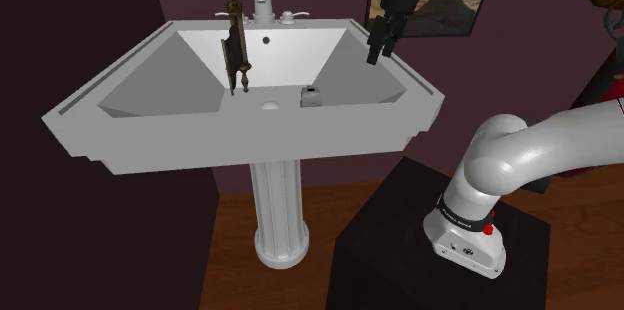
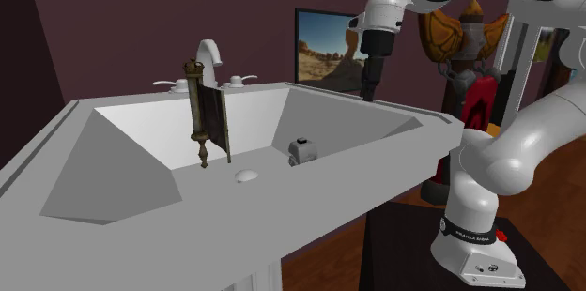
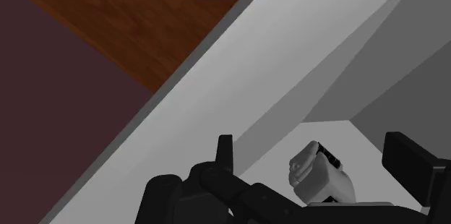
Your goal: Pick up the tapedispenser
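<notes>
— Where's the tape dispenser (image 1: pixel 310 96)?
— On the sink (image 1: pixel 150 148) basin's flat floor, beside the drain (image 1: pixel 269 105), apart from the upright brass hinge (image 1: pixel 236 53).
— The end effector (image 1: pixel 378 53)?
— Fingers spread, empty, high above the sloped wall near the rim.

tape dispenser (image 1: pixel 310 96): in the sink (image 1: pixel 92 118), shoulder view's right of the drain (image 1: pixel 270 105)
hinge (image 1: pixel 236 53): standing left of the drain
faucet (image 1: pixel 262 0): on the back rim

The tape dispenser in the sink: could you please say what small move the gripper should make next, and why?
Probably descend toward the tape dispenser. The gripper hangs open above the sink rim, and the wrist view shows the dispenser framed between its fingers, untouched.
</notes>
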